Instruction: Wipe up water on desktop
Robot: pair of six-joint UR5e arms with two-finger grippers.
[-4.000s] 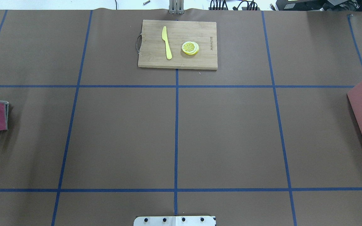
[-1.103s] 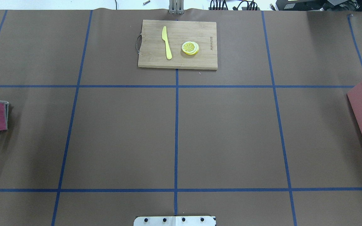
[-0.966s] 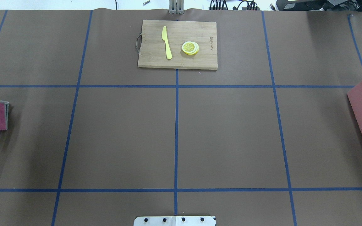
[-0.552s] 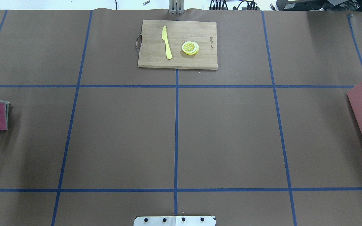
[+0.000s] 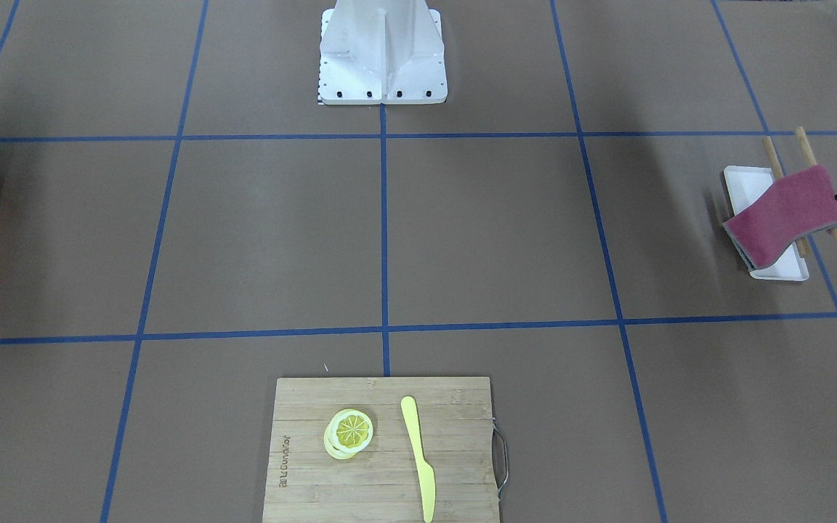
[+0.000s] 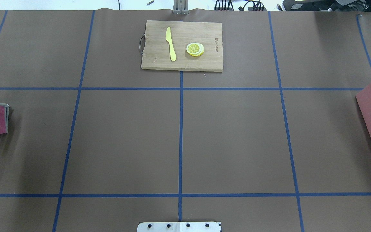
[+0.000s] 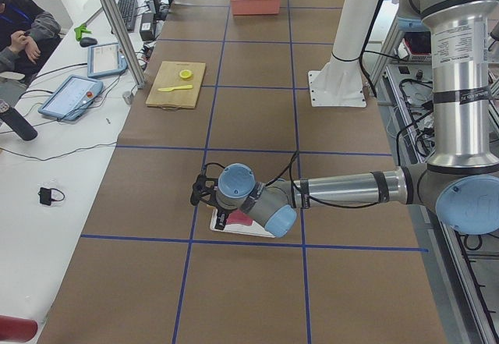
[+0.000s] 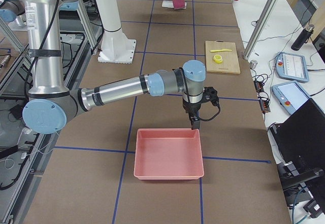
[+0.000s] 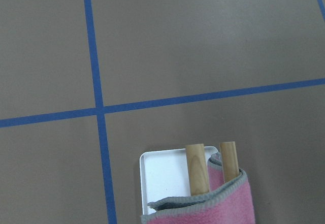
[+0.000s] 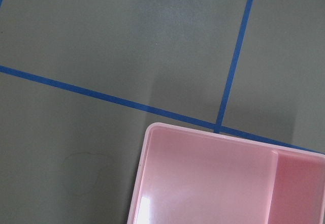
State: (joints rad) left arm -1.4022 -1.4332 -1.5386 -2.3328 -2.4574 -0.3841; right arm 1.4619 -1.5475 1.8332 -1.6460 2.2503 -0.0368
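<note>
So the desk is the big thing here: matte brown, split into large rectangles by thin blue tape, running under everything in every view. Next up, the left arm stretches out low toward the robot's left end, and the right arm does the same toward the right end. A pink bin sits on the desk at that right end. The bamboo cutting board lies at the far edge from the robot, right on the centre tape line, wire handle pointing to the robot's left. Over at the left end a red cloth is draped across two wooden dowels, which lean over a small white tray. The left pincer hangs over that tray and cloth, and its fingers are well apart. As for the right pincer, it points down just by the bin's rim, finger spacing unreadable. On the board, a yellow knife lies beside a little stack of lemon slices, not touching. Smallest bit: a faint rounded outline on the desk near the bin's corner, can't say if it's wet.
</note>
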